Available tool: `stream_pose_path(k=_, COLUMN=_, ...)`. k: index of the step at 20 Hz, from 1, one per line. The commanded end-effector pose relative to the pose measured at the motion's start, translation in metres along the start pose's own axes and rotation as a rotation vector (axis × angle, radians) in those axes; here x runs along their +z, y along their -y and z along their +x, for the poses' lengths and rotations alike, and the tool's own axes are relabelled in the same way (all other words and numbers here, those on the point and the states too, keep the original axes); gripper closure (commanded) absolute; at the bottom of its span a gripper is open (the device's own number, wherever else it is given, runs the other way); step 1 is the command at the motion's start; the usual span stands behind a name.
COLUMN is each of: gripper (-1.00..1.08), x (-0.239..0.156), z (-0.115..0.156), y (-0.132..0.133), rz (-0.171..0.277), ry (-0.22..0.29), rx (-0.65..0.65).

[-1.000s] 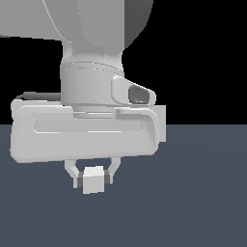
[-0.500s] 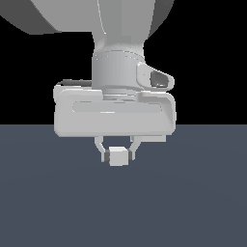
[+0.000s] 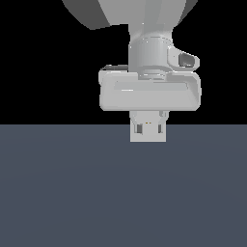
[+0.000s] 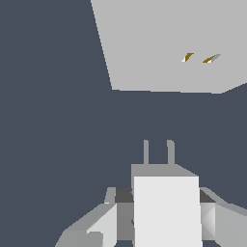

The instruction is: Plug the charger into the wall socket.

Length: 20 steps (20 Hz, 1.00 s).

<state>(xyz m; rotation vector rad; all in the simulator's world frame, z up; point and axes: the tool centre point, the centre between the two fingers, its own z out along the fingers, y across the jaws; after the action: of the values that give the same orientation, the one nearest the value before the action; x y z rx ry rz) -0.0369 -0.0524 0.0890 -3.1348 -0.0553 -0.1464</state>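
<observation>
In the wrist view my gripper (image 4: 164, 212) is shut on the charger (image 4: 166, 212), a white block with two prongs (image 4: 146, 152) pointing at the wall socket (image 4: 159, 43). The socket is a flat light-grey plate with two orange-brown slots (image 4: 188, 57). A gap of dark floor separates prongs and plate, and the slots lie off to one side of the prongs' line. In the exterior view the light-grey square socket plate (image 3: 148, 135), with tiny dots at its centre, stands just below the gripper's hand (image 3: 148, 94). It is behind the fingers and charger.
A dark blue-grey floor (image 3: 72, 193) fills the lower half of the exterior view, with black background above. The arm's wrist (image 3: 149, 53) rises from the hand. Nothing else shows.
The arm has moved toward the exterior view's right and away from that camera, carrying the charger. The charger showed between the fingers before; now the square plate is behind that spot.
</observation>
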Motion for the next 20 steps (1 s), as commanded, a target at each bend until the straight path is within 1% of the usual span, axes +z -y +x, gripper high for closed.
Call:
stream_pose_path(k=1, gripper=1.08, x=-0.006, z=0.006, y=-0.01, rz=-0.002, ry=0.001, rx=0.018)
stream_pose_path(k=5, gripper=1.08, x=-0.01, z=0.01, y=-0.017, rz=-0.004, ry=0.001, rx=0.032)
stream_pose_path(k=14, gripper=1.08, x=-0.01, z=0.012, y=-0.018, rz=-0.004, ry=0.001, rx=0.033)
stream_pose_path(k=20, gripper=1.08, x=-0.009, z=0.025, y=-0.018, rz=-0.004, ry=0.001, rx=0.033)
